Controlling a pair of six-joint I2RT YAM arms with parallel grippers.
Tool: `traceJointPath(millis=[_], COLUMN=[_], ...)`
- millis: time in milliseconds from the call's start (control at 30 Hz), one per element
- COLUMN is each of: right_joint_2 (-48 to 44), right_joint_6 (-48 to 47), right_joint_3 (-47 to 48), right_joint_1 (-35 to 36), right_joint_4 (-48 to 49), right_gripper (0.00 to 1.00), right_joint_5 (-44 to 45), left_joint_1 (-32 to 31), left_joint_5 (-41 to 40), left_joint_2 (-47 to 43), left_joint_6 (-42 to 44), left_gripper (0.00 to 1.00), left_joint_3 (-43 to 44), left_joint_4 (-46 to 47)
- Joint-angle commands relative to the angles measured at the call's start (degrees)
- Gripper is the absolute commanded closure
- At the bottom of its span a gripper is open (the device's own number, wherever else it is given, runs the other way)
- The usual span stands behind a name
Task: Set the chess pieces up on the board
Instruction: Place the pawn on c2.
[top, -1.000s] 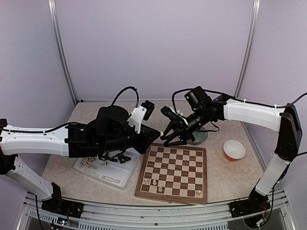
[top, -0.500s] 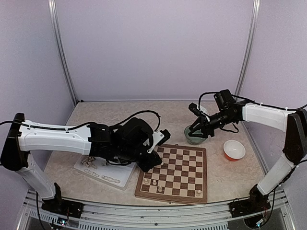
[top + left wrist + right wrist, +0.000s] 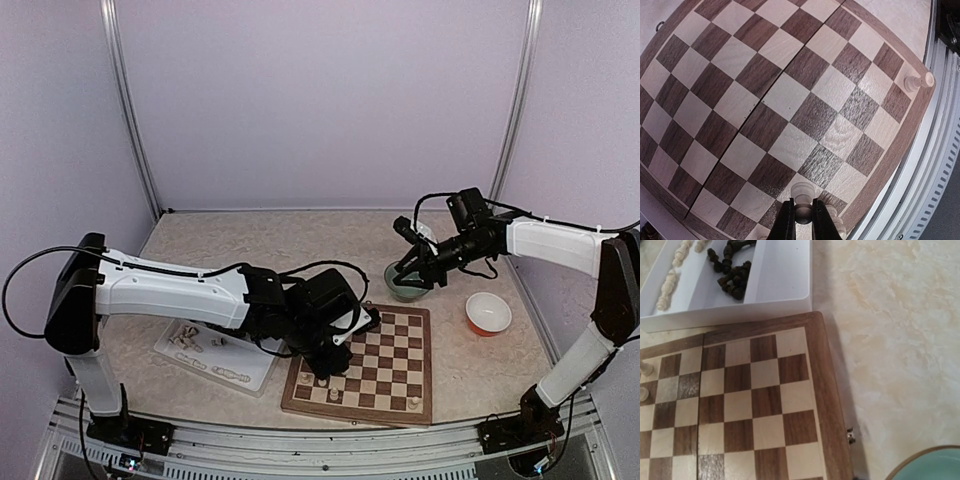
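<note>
1. The beige marbled table (image 3: 200, 250) carries four things.
2. The board (image 3: 395, 360) lies near its front middle.
3. A white tray (image 3: 255, 368) sits just left of the board.
4. A green bowl (image 3: 392, 291) stands behind the board, and an orange bowl (image 3: 488, 326) is to the right.

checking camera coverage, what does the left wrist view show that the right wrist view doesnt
Only left wrist: the left gripper shut on a cream piece, and the metal rail. Only right wrist: a teal bowl rim. Both: the board and the white tray.
</note>
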Motion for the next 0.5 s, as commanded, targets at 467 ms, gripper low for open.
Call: traceJointPath(millis=[467], right_joint_2=[-1.15], right_joint_6=[-1.07], right_joint_3=[-0.69], right_joint_1=[-0.31], right_joint_4=[-0.24], right_gripper=[0.57], right_joint_5=[-0.40], left_joint_1=[-0.18], left_joint_5=[2.74], left_joint_2=[5.25], left_joint_6=[2.78], left_gripper=[0.90], left_joint_3=[4.33], left_joint_4=[-6.76])
